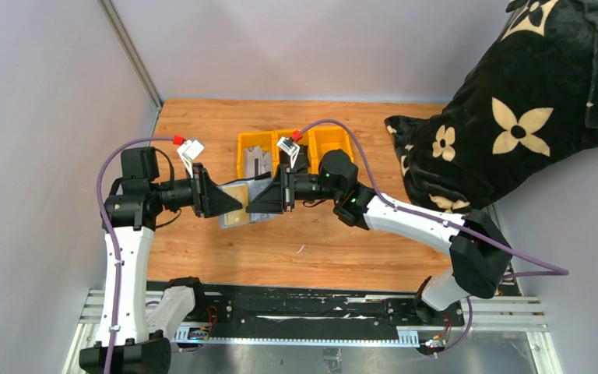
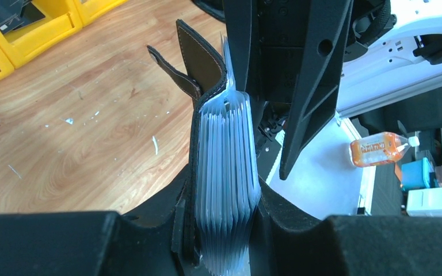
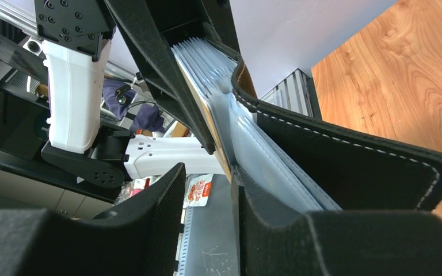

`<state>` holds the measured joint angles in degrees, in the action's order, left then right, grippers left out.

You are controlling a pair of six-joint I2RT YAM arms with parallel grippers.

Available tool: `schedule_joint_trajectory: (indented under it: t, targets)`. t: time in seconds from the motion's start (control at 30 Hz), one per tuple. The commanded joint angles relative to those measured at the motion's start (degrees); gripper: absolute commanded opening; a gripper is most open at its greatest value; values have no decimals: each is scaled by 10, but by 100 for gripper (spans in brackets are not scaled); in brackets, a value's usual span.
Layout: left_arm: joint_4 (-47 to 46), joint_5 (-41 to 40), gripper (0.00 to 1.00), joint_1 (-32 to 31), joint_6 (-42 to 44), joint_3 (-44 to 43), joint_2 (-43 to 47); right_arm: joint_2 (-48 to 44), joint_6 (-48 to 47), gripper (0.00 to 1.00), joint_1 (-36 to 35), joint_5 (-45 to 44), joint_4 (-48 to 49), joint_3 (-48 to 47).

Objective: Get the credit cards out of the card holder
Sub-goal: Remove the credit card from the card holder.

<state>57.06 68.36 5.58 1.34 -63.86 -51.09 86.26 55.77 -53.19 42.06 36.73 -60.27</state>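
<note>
Starting at the left jaws: clamped on the fat stack of clear sleeves (image 2: pixel 227 172) inside the card holder (image 2: pixel 198 54), squeezing it edge-on from the left side. Over at the right jaws: spread partway, straddling the edge of the tan card (image 1: pixel 236 215) that pokes out of a sleeve, not visibly pinching it yet. Looks like the whole thing is held up off the wooden surface (image 1: pixel 319 249), roughly mid-scene between the two arms, just on the near side of the yellow tray (image 1: pixel 243 148). Can't pick out any silvery cards in the stack from these views. Handling-wise, probably light, stiff, slick plastic for the card, so expect it to slide out of a weak pinch. Best to grab the exposed edge flat across both faces and pull straight along the sleeve, no twisting. Totally different story for the holder: floppy cover, strap tab (image 2: pixel 170 66) flapping loose, sleeves that fan and squish. Better to grip across the full stack plus cover, never one loose sleeve, or risk dragging the sleeve along with the card.
</note>
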Motion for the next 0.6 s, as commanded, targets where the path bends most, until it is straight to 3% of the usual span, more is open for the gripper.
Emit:
schedule_joint_trajectory:
  t: [0.0,0.2,0.57]
  targets:
    - [-2,100,22,-4,-30,-19,18,23,7,36,-11,-29,18,-2]
    - [-1,124,37,-4,-42,-18,14,37,13,23,-22,-39,27,-17]
    - [-1,143,42,-4,-38,-22,18,41,24,24,-30,-72,25,-14]
